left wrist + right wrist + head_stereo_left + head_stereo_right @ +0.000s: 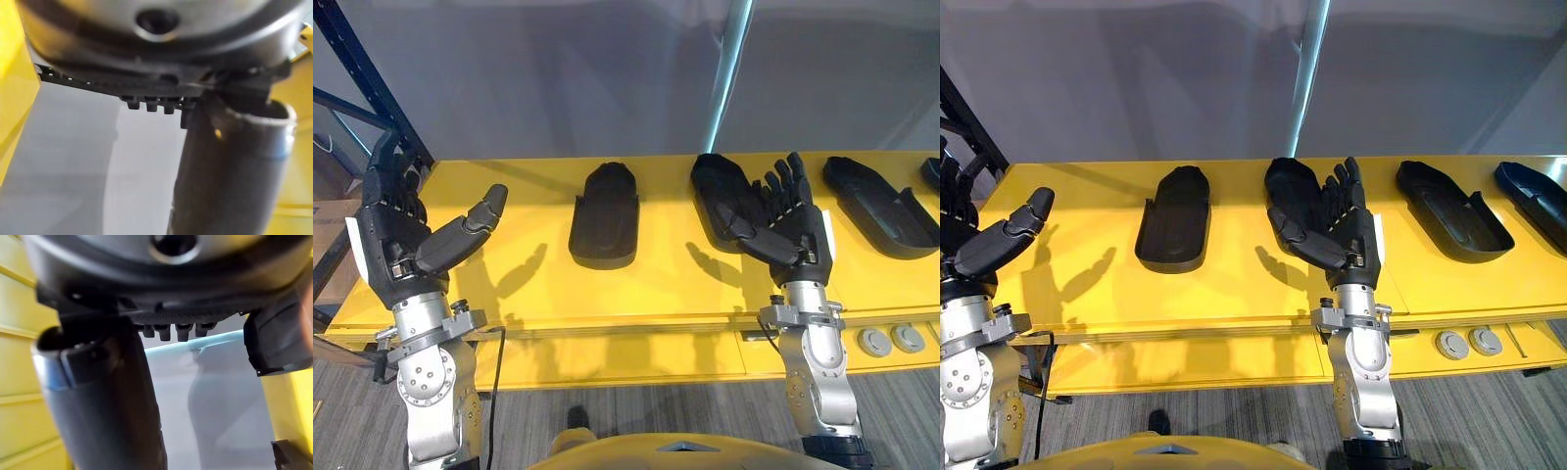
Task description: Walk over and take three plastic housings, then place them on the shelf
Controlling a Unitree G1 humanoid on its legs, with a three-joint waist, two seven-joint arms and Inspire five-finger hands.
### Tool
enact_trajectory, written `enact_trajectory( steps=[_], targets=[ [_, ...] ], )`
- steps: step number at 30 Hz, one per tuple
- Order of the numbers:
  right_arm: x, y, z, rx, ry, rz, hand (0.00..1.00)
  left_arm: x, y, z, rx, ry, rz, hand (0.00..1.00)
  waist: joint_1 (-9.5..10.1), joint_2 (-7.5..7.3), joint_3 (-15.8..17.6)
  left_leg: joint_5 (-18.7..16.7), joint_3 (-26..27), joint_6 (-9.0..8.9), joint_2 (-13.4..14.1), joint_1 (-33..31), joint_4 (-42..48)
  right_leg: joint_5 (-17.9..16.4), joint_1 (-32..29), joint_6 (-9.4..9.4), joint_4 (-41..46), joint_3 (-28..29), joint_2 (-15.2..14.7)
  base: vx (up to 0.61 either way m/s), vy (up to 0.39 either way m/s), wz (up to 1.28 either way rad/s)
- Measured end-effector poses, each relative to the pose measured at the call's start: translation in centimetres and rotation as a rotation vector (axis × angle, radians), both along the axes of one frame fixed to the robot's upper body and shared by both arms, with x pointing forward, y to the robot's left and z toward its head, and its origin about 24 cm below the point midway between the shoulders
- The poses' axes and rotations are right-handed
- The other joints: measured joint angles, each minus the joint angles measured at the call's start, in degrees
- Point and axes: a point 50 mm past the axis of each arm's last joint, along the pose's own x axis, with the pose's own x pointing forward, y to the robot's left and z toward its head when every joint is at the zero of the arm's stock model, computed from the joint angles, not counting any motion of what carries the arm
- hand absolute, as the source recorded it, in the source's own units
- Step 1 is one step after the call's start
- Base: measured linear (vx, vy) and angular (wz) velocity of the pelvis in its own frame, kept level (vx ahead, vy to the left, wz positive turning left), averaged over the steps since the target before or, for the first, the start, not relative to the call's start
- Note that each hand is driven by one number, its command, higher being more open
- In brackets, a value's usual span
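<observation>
Several black plastic housings lie in a row on the yellow table (656, 294). The leftmost housing (603, 227) sits hollow side up between my two hands. My right hand (788, 230) is raised, open and empty, in front of the near end of the second housing (720, 191) and partly hides it. Further right lies a tray-like housing (879, 206), and another housing (1538, 201) lies at the right edge. My left hand (396, 230) stands open and empty over the table's left end, thumb spread; that thumb (230, 166) also shows in the left wrist view.
A dark blue rack upright (362, 69) rises at the left behind the table. A pale teal post (732, 59) stands against the grey wall behind. Two round grey discs (891, 340) sit in the table's front ledge at the right. Grey carpet lies below.
</observation>
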Motion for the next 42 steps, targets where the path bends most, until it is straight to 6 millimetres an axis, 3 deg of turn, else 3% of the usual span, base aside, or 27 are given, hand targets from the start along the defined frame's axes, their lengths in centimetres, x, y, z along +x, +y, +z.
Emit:
enact_trajectory(
  steps=[4,8,11,19,27,37,42],
  targets=[
    [0.0,0.7,0.2,-0.013,-0.024,0.063,1.00,-0.1,-0.9,-1.1,-0.098,0.019,-0.085,1.00,-0.01,-0.16,0.16,0.07,-0.33,0.06,-0.04,-0.63,0.01,-0.15,-0.17,0.22,0.03,-0.01,0.02,0.00,0.000,0.03],
    [0.2,3.0,0.5,-0.055,-0.058,0.231,1.00,0.3,-2.3,-1.8,-0.203,0.018,-0.202,1.00,0.06,-0.53,0.72,0.13,-0.88,0.08,-0.16,-1.01,0.02,-0.28,-0.33,0.31,0.15,-0.21,0.01,0.00,0.000,0.03],
    [0.4,5.1,1.7,-0.153,-0.145,0.379,1.00,0.5,-2.9,-2.4,-0.240,0.040,-0.249,1.00,0.11,-0.51,0.77,0.45,-1.44,0.51,-0.17,-1.64,0.02,-0.69,-1.10,0.28,0.98,-0.36,-0.03,0.01,-0.007,0.05],
    [0.1,5.7,3.8,-0.304,-0.266,0.582,1.00,0.6,-2.8,-3.2,-0.250,0.078,-0.253,1.00,0.18,-0.54,0.85,0.54,-1.95,0.55,-0.20,-1.89,0.02,-1.45,-1.51,-0.04,2.12,-0.68,-0.09,0.01,-0.006,0.04],
    [-1.5,5.6,2.2,-0.339,-0.157,0.797,1.00,0.7,-2.9,-3.0,-0.215,0.092,-0.282,1.00,0.09,-0.08,1.44,0.52,-1.53,0.55,-0.18,-2.07,0.01,-1.65,-1.95,0.16,2.15,-0.19,-0.08,0.00,-0.001,-0.01],
    [-3.0,7.6,-0.5,-0.325,0.002,1.036,1.00,0.8,-3.3,-3.2,-0.218,0.118,-0.286,1.00,0.00,-0.04,1.51,0.48,-1.40,0.50,-0.12,-2.07,0.01,-1.52,-2.18,-0.03,2.15,0.23,-0.04,0.00,-0.001,-0.01],
    [-3.3,8.4,-3.2,-0.274,0.114,1.084,1.00,0.9,-3.1,-4.1,-0.236,0.153,-0.253,1.00,0.23,-0.02,1.52,0.50,-1.68,0.52,-0.13,-2.08,0.01,-1.62,-2.08,0.07,2.22,-0.01,-0.04,0.00,0.000,0.02]
  ],
)
